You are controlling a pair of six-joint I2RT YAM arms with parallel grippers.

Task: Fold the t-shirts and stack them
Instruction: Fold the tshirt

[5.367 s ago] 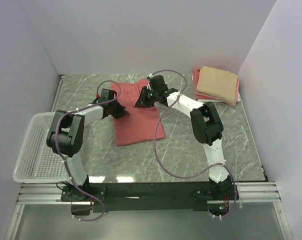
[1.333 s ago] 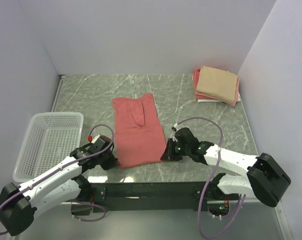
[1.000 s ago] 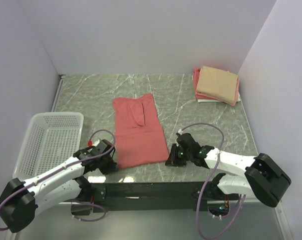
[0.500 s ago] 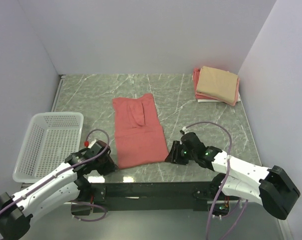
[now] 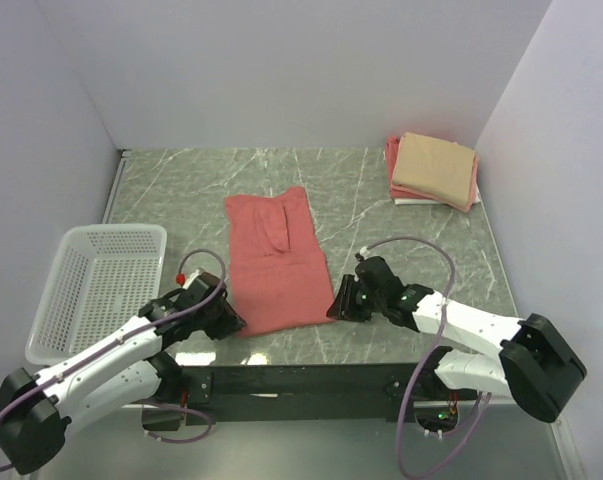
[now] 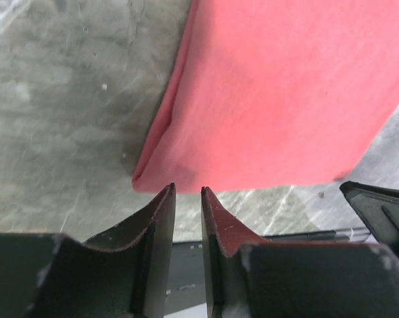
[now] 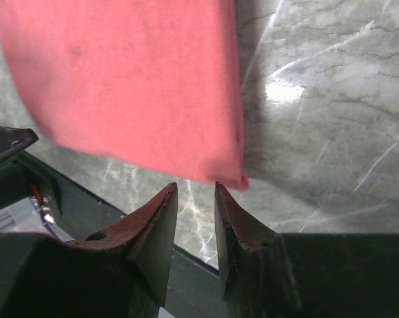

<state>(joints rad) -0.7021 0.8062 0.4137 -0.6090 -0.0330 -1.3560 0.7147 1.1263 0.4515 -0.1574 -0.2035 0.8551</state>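
The salmon-red t-shirt (image 5: 274, 258) lies flat as a long folded strip in the middle of the table. My left gripper (image 5: 231, 322) sits low at its near-left corner. In the left wrist view the gripper (image 6: 188, 191) is open by a narrow gap with nothing in it, the t-shirt's (image 6: 285, 93) hem just past the tips. My right gripper (image 5: 336, 305) is at the near-right corner. Seen from its wrist, this gripper (image 7: 195, 187) is also open and empty, the t-shirt's (image 7: 133, 79) corner just beyond it. A folded tan t-shirt (image 5: 436, 165) rests on a pink one (image 5: 393, 160) at the back right.
A white mesh basket (image 5: 91, 290) stands at the table's left side, close to my left arm. The black rail along the near table edge (image 5: 311, 378) runs right behind both grippers. Walls close the table on three sides.
The red t-shirt has been pulled toward the near edge since the earliest frame. Both grippers let go of its near corners, backed off slightly, then edged back toward the hem.
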